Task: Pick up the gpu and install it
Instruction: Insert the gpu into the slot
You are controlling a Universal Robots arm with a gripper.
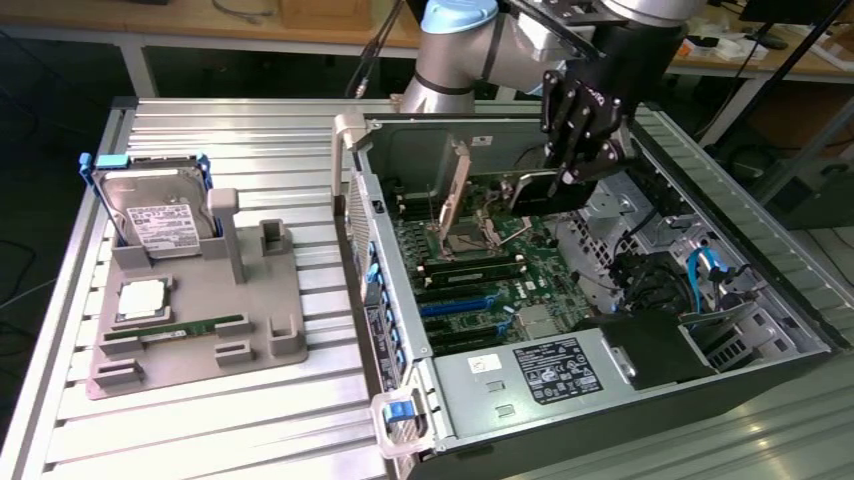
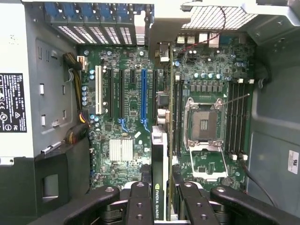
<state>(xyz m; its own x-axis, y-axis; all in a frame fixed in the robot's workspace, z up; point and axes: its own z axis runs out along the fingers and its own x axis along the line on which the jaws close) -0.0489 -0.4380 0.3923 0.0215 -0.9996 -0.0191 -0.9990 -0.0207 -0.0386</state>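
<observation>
At nine o'clock in the exterior view: a grey fixture (image 1: 200,350), with the hard drive (image 1: 158,215) upright and the memory stick (image 1: 187,327) lying flat. From the centre towards three o'clock: the open case (image 1: 747,260), its motherboard (image 1: 507,290) exposed. At one o'clock: the gripper (image 1: 581,170), fingers (image 2: 139,204) clamped on the gpu (image 1: 545,192), held edge-on over the board. Pick-up done. Seating judged not yet done, with the card apparently above the blue slot (image 2: 144,93).

I log, on the slatted aluminium table (image 1: 227,430): one grey moulded plastic fixture (image 1: 276,345); in it, one silver white-labelled hard drive (image 1: 158,215) standing upright, one square silver processor chip (image 1: 143,299) lying flat, one narrow green memory stick (image 1: 194,328) just beside the chip.
</observation>
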